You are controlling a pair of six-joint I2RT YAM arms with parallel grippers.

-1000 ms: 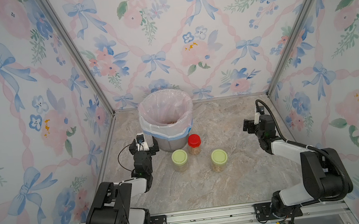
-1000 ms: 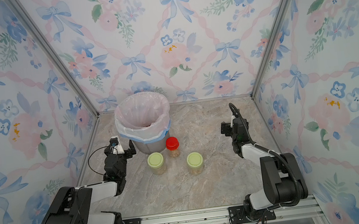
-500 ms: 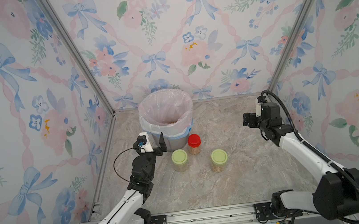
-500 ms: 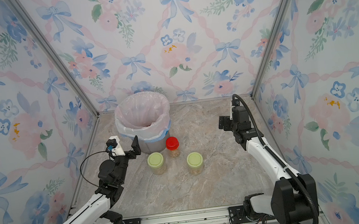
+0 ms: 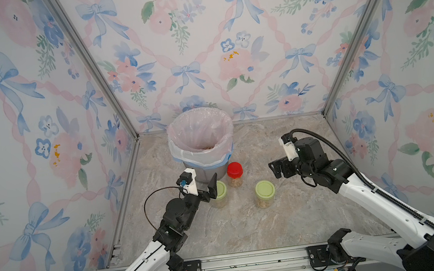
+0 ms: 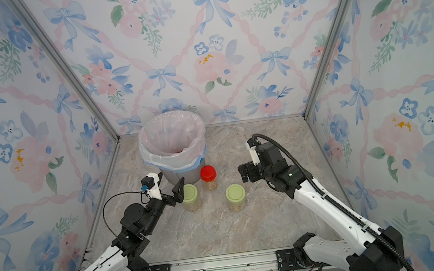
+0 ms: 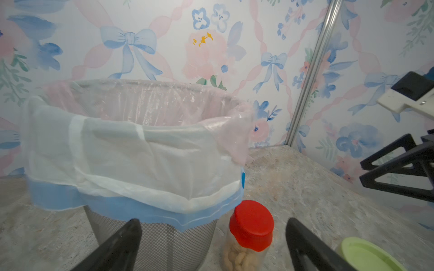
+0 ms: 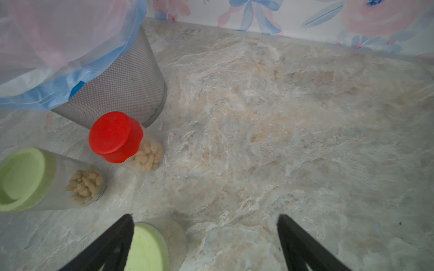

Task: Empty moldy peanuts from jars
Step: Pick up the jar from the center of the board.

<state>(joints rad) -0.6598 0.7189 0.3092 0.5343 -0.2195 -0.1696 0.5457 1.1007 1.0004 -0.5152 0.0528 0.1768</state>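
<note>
Poised with left gripper [image 7: 212, 221] and right gripper [image 8: 204, 217] spread wide, empty; aiming at three lidded clear jars [image 5: 235, 173] of tan moldy peanuts [image 8: 146, 157], upright beside bag-lined grey mesh bin [image 5: 201, 157]; centre jaws below lid, avoid nudging neighbours.

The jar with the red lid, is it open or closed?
Closed. The red lid sits squarely on the jar, and peanuts show through its clear wall below.

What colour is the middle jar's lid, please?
Red lid; best in the right wrist view.
</note>
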